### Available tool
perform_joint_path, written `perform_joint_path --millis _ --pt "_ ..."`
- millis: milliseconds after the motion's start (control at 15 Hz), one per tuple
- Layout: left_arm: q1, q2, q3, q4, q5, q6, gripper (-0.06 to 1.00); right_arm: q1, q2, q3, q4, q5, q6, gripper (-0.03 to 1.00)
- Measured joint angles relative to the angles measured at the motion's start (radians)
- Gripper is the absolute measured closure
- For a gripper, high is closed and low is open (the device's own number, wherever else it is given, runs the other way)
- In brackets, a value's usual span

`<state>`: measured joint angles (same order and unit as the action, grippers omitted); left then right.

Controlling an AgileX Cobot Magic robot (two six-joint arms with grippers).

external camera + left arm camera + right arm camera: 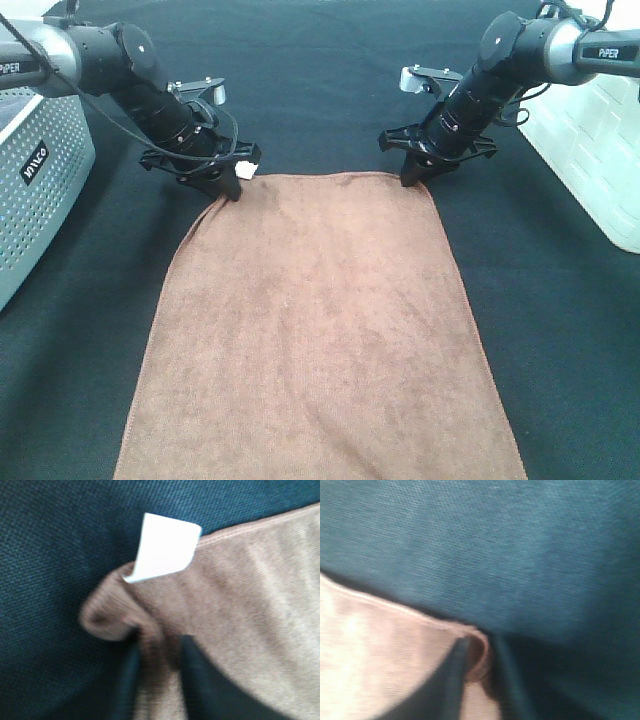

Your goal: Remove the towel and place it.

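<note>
The brown towel [320, 330] lies spread flat on the dark cloth table, running from the middle to the near edge. My left gripper [230, 186] is shut on its far left corner, next to the small white tag [244, 171]. In the left wrist view the fingers [196, 680] pinch a bunched fold of the towel [250, 605] below the tag [162, 547]. My right gripper [413, 177] is shut on the far right corner. In the right wrist view its fingers [451, 680] clamp the curled edge of the towel [375, 660].
A grey perforated basket [35, 190] stands at the left edge. A white container [595, 150] stands at the right edge. The dark table cloth [320, 90] stretches behind the towel and along both its sides.
</note>
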<state>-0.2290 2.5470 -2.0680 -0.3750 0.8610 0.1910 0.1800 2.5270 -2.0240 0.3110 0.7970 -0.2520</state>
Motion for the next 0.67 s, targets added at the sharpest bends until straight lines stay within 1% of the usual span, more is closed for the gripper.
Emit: perform_joint_path --millis 67,133,333,600,667 --pt "0.0 0.0 0.0 0.009 0.0 0.0 0.9 0.0 0.001 0.0 -0.013 -0.001 0.0 0.94" --pt "0.0 0.0 0.0 0.017 0.0 0.0 0.93 0.0 0.001 0.0 -0.019 -0.001 0.0 0.97" --pt "-0.009 0.0 -0.004 0.044 0.0 0.0 0.93 0.001 0.001 0.0 -0.023 -0.007 0.0 0.97" --pt "-0.012 0.024 -0.096 0.104 0.081 0.0 0.94 0.004 -0.003 0.0 -0.049 -0.012 0.0 0.97" --pt "-0.012 0.027 -0.115 0.114 0.088 0.0 0.94 0.008 -0.004 0.001 -0.057 -0.016 0.0 0.97"
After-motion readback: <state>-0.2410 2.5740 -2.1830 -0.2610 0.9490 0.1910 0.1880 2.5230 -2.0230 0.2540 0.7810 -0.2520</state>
